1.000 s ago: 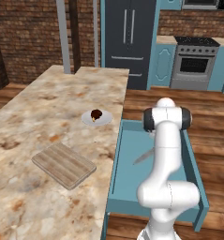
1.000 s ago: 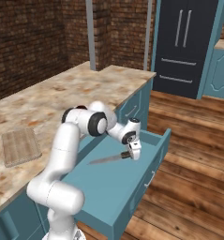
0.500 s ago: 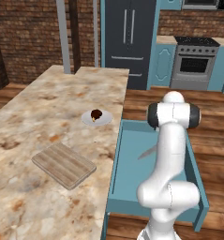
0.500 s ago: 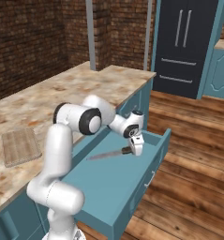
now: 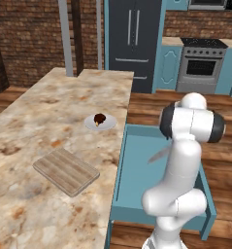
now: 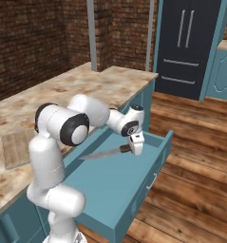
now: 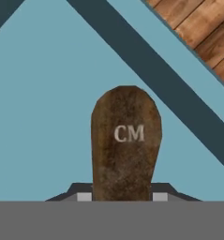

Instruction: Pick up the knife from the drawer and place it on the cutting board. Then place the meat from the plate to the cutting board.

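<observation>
Right base view: the long marbled beige stone counter is seen running along the left, and below its edge the wide, shallow teal-blue drawer with a flat teal floor is pulled out over the wooden floor. The white jointed arm is bent over the open drawer, with the two-finger gripper held low above the drawer's far part.

The kitchen knife with a long pointed silver blade and dark brown handle is gripped at its handle end, lying roughly level above the drawer floor, the blade pointing back toward the counter side. In the hand view the brown handle, stamped "CM", is seen rising between the fingertips, so the fingers are closed tightly against it.

In the left base view the flat rectangular light wooden cutting board with striped grain is seen lying on the counter, near the drawer-side edge. The small round white-grey plate is set farther along the counter, apart from the board, and the small rounded dark reddish-brown lump of meat rests on it. A sliver of the silver blade is seen beside the arm, over the drawer.
</observation>
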Controlling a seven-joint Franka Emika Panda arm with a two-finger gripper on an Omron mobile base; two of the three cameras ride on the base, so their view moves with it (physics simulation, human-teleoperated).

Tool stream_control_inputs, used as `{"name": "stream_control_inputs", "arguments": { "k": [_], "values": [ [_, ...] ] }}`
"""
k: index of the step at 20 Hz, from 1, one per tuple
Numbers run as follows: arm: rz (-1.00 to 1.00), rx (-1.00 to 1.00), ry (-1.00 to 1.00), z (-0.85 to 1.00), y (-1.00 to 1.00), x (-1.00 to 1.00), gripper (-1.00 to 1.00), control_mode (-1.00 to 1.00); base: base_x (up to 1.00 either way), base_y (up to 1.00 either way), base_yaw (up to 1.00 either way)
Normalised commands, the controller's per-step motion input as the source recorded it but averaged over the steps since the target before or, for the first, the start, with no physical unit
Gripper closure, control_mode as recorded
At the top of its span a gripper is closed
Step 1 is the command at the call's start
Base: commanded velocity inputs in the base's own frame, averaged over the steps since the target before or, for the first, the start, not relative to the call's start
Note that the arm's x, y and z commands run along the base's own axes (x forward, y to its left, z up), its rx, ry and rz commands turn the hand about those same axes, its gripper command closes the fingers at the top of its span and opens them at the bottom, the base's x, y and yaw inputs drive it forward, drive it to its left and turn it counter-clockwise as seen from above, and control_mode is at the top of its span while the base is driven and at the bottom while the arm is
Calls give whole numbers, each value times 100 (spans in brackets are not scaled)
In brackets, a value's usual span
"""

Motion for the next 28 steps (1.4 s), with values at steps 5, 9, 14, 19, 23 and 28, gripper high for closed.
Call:
{"name": "stream_control_inputs", "arguments": {
  "k": [5, 9, 14, 19, 23, 28],
  "values": [
    [-16, -8, -8, 47, 58, -45, 100, -100, 0, 0, 0],
    [-31, -1, -3, 44, 52, -19, 100, -100, 0, 0, 0],
    [-22, 5, 13, 38, 55, -7, 100, -100, 0, 0, 0],
    [-12, 20, 20, 35, 67, -1, 100, -100, 0, 0, 0],
    [-16, 23, 18, 17, 72, -6, 100, -100, 0, 0, 0],
    [-27, 0, 0, 0, 87, -11, 100, -100, 0, 0, 0]
  ]
}}
